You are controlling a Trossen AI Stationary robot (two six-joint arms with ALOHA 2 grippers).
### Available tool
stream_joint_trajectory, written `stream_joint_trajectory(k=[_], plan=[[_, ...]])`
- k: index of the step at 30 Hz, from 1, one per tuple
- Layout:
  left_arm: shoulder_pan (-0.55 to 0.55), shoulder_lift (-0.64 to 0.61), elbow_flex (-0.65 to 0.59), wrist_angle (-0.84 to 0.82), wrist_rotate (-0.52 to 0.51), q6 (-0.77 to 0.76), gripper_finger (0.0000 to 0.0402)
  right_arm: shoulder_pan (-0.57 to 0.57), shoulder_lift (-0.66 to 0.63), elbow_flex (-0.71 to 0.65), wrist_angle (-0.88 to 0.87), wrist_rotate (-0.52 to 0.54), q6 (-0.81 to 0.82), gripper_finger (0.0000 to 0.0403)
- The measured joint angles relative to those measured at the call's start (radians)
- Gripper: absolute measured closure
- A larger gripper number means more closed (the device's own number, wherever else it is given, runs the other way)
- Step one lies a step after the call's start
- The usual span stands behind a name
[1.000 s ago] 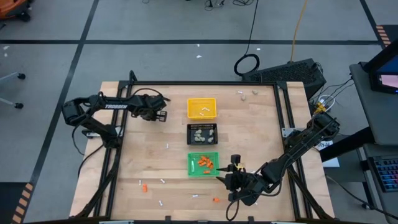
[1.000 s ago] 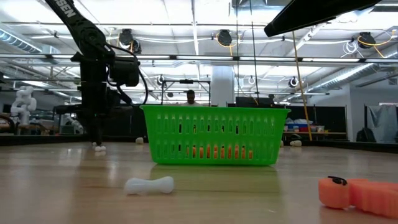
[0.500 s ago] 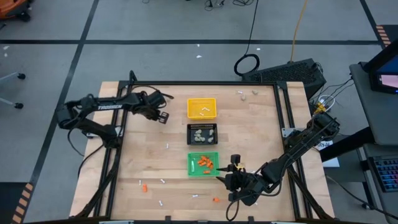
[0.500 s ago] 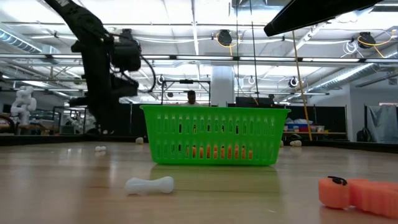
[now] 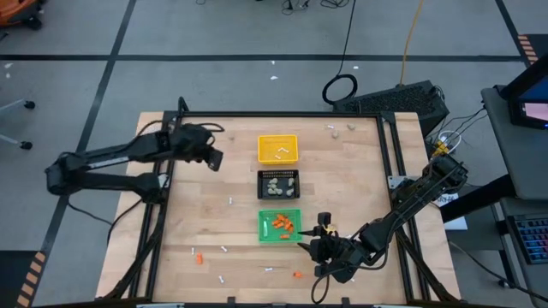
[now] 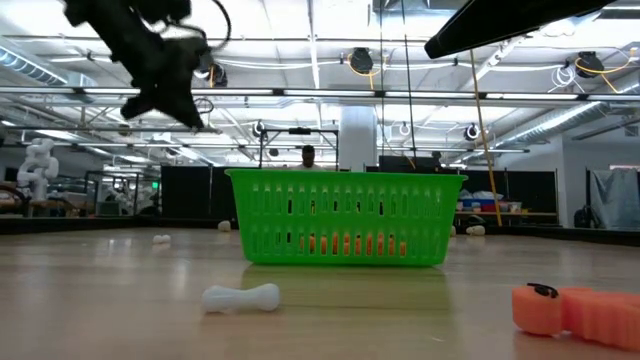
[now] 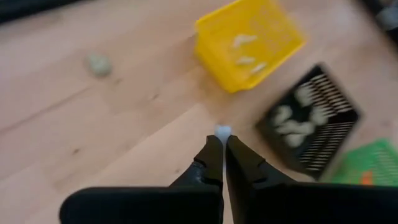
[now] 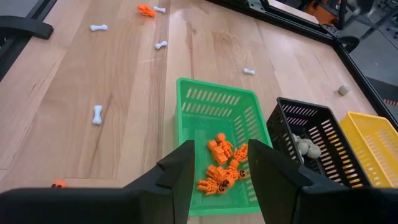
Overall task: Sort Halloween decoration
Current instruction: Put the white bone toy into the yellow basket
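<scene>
Wood of the pale plank table [image 5: 342, 180] carries three small square baskets in a column at its middle: a yellow plastic one [image 5: 278, 148] farthest, a black one [image 5: 278, 184] between, and a green one [image 5: 280, 224] nearest. The left gripper [image 7: 222, 142] hangs in the air left of the yellow basket, its dark fingers pressed together on a small white bone-shaped stick [image 7: 222, 131] that shows just past their tips. The right gripper [image 8: 219, 163] hovers at the near edge of the green basket with its fingers apart, above the orange pumpkin bits [image 8: 221, 168] lying inside. Beige-grey lumps [image 8: 308, 147] lie in the black basket, and more white sticks [image 5: 224, 249] are scattered on the near left boards.
</scene>
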Motion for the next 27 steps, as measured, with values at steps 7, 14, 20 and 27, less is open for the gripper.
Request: stream_joint_trajectory(k=[7,14,20,27], plan=[[-0.163,-0.140,0.000,0.131,-0.068,0.020,0.0401,0.000,0.000,0.000,0.000,0.000,-0.002,0.0266],[-0.311,-0.164,-0.035,0.377,-0.100,0.112,0.0401,0.000,0.000,0.000,0.000,0.000,0.009,0.0266],[-0.396,-0.159,-0.111,0.609,-0.160,0.190,0.0401,0.000,0.000,0.000,0.000,0.000,0.025,0.0266],[-0.439,-0.159,-0.222,0.919,-0.156,0.249,0.0401,0.000,0.000,0.000,0.000,0.000,0.027,0.0266]])
